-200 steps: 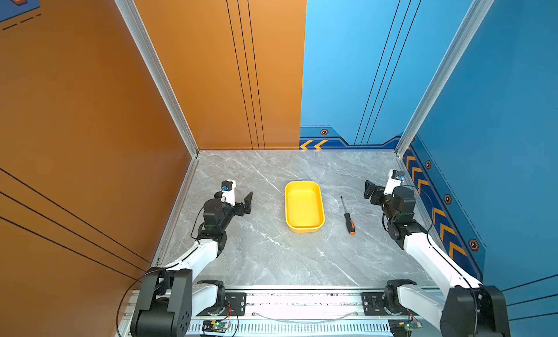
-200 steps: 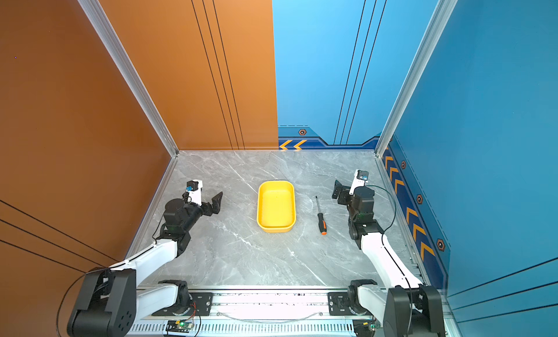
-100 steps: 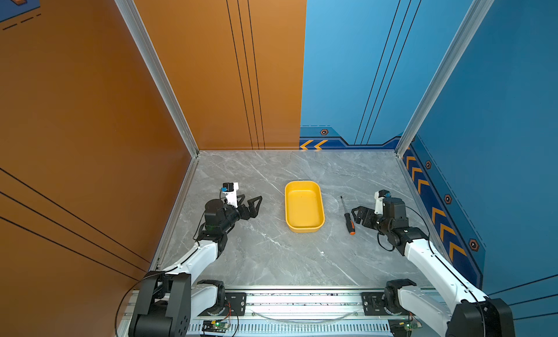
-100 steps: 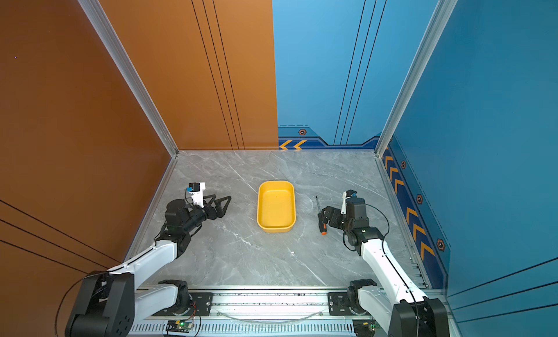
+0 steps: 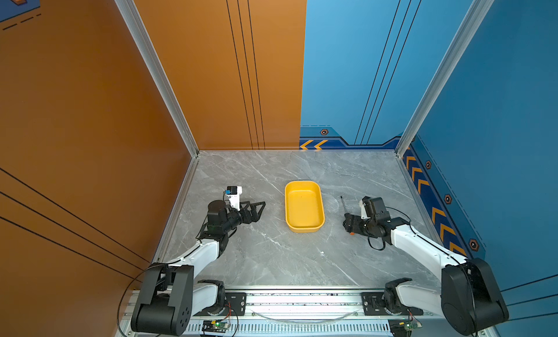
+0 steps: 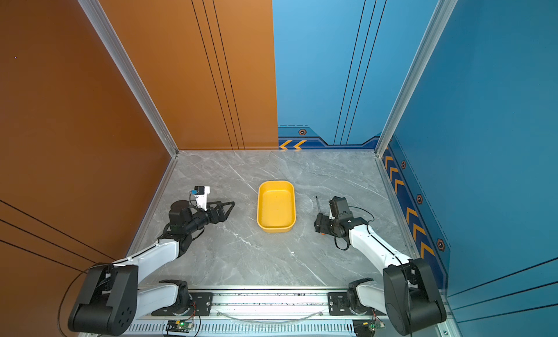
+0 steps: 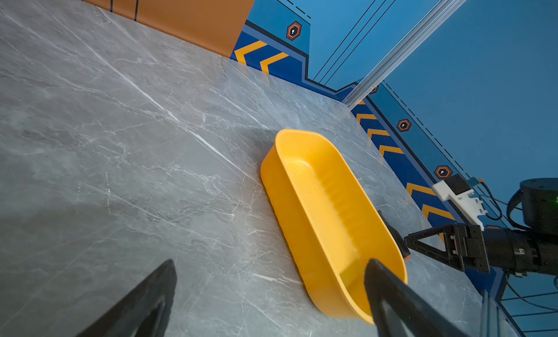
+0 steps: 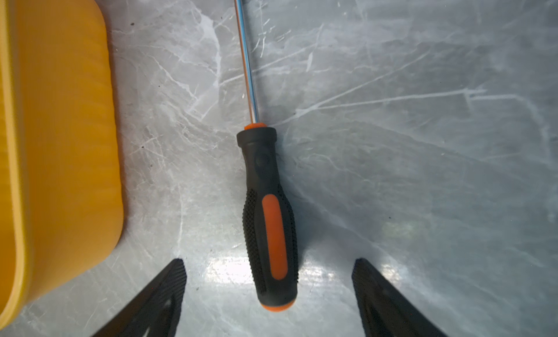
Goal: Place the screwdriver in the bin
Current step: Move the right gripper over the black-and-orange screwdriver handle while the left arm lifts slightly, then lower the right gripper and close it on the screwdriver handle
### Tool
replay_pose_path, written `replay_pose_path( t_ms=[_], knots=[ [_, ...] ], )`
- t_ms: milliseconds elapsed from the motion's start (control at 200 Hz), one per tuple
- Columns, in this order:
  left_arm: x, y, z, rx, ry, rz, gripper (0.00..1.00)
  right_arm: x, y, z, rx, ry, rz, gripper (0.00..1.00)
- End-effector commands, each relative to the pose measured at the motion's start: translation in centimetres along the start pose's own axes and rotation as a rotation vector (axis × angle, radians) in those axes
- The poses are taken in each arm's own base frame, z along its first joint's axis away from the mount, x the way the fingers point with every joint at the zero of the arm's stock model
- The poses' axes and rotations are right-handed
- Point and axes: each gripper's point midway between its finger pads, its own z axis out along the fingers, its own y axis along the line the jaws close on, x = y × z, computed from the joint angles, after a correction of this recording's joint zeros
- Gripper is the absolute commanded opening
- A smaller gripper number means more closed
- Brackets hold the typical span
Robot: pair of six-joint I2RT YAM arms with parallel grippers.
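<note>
The screwdriver [image 8: 270,217], black handle with orange inlay and butt, lies flat on the grey table right of the yellow bin [image 8: 60,139]. Its thin shaft [image 5: 343,204] points toward the back wall. My right gripper [image 8: 268,261] is low over the handle's butt end, open, one finger on each side with a gap on both. In both top views the right gripper [image 5: 347,224] [image 6: 318,224] hides most of the handle. The bin [image 5: 304,207] [image 6: 276,206] is empty. My left gripper [image 5: 260,211] [image 7: 270,263] is open, left of the bin and facing it.
Orange wall panels on the left and blue ones on the right enclose the marble table [image 5: 271,254]. A metal rail [image 5: 302,299] with both arm bases runs along the front edge. Open tabletop lies between the bin and the rail.
My right arm swung down and inward from beside the right wall to straddle the screwdriver handle, jaws narrowing slightly. The left gripper turned toward the bin. Screwdriver and bin stayed put.
</note>
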Motion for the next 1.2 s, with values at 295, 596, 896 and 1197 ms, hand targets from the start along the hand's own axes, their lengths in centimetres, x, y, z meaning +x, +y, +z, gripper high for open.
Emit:
replay_pose_path(
  t_ms=[295, 596, 896, 1197],
  knots=[
    [0.0, -0.8, 0.8, 0.049, 0.037, -0.025, 0.98, -1.4, 0.2, 0.7, 0.138, 0.024, -0.052, 0.73],
    [-0.3, -0.9, 0.5, 0.043, 0.028, -0.013, 0.98, -1.6, 0.4, 2.2, 0.197, 0.065, -0.093, 0.66],
    [-0.1, -0.9, 0.6, 0.047, 0.035, -0.017, 0.98, -1.6, 0.6, 3.1, 0.238, 0.086, -0.116, 0.59],
    [-0.1, -0.9, 0.6, 0.048, 0.036, -0.018, 0.98, -1.2, 0.5, 3.8, 0.258, 0.128, -0.117, 0.43]
  ],
)
